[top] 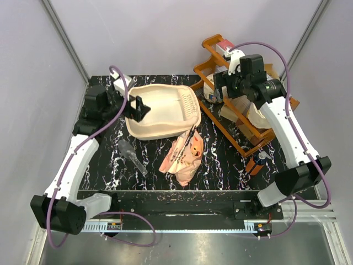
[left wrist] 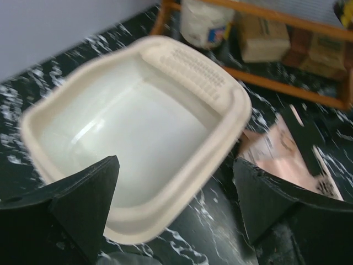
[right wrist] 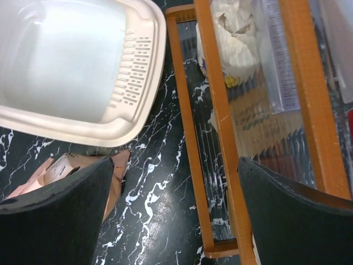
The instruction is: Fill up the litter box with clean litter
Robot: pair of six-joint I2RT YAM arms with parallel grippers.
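Pink-orange printed bag [top: 182, 157], lettering illegible, lies just beside cream litter box [top: 157, 113]

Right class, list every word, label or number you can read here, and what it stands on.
Nothing is legible.
On the pink-orange bag: print too small to read.
On the white bag in the wooden rack: blue-red mark, blurred.
On the clear packet in that rack: lines of print, blurred.

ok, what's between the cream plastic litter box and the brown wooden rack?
Nothing: only bare black marbled table separates the cream litter box from the wooden rack, clearest in the right wrist view.
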